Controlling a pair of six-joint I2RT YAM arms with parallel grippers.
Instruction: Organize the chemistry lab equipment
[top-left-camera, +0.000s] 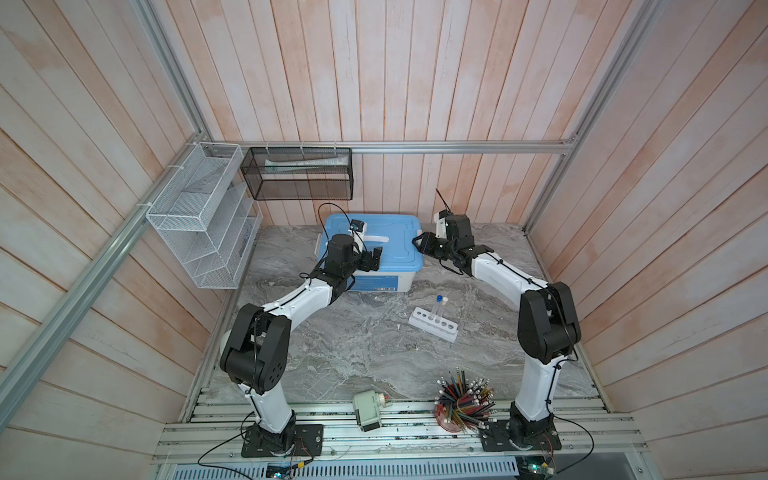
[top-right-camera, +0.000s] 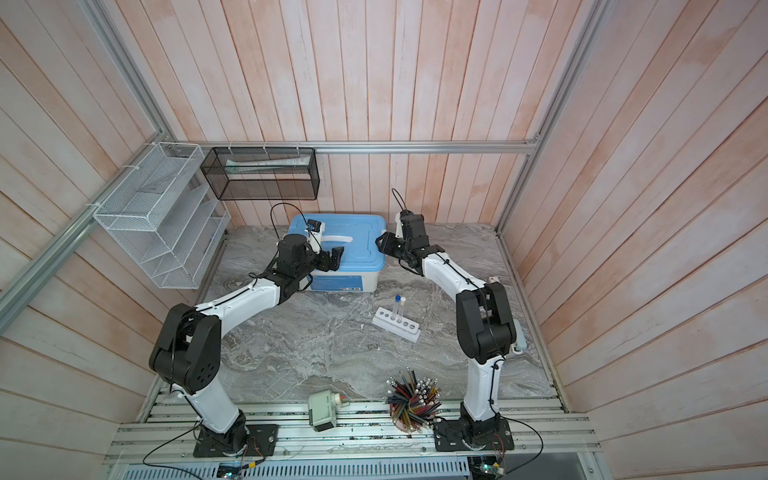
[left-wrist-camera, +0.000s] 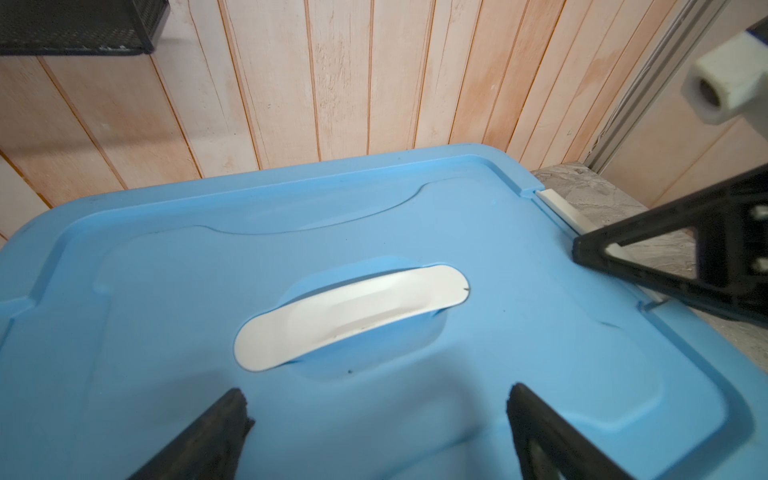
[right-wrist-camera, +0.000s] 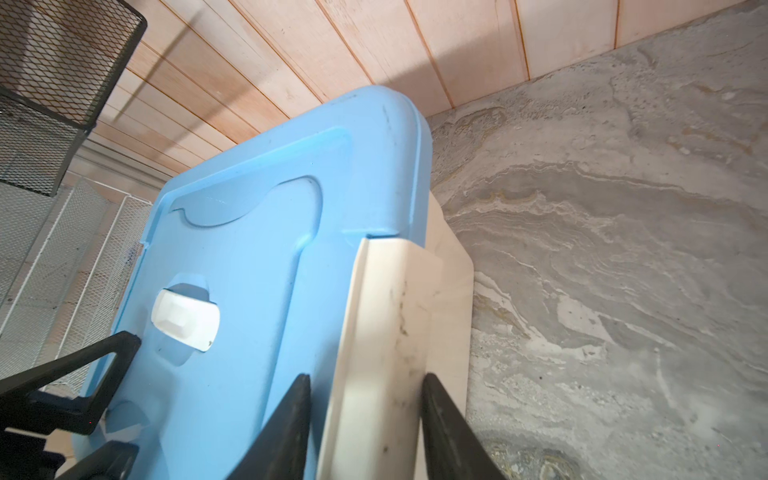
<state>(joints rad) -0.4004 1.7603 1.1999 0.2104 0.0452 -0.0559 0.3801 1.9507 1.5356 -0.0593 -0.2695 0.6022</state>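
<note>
A white six-hole rack (top-left-camera: 432, 328) (top-right-camera: 395, 324) stands on the marble table right of centre. It holds a blue-capped test tube (top-left-camera: 437, 308) and a white-capped test tube (top-left-camera: 443, 308), both upright. At the back sits a box with a blue lid (top-left-camera: 390, 237) (left-wrist-camera: 540, 332) (right-wrist-camera: 249, 249). My left gripper (top-left-camera: 372, 259) (left-wrist-camera: 376, 397) hovers open over the lid, just short of its white handle (left-wrist-camera: 349, 316). My right gripper (top-left-camera: 417, 243) (right-wrist-camera: 366, 379) straddles the white latch (right-wrist-camera: 386, 316) on the lid's right edge; one finger touches it, and a strip of lid shows beside the other.
A red cup of coloured pencils (top-left-camera: 463, 399) and a pale green sharpener (top-left-camera: 368, 409) stand at the table's front edge. A white wire shelf (top-left-camera: 199, 216) hangs on the left wall and a black mesh basket (top-left-camera: 297, 174) hangs above the box.
</note>
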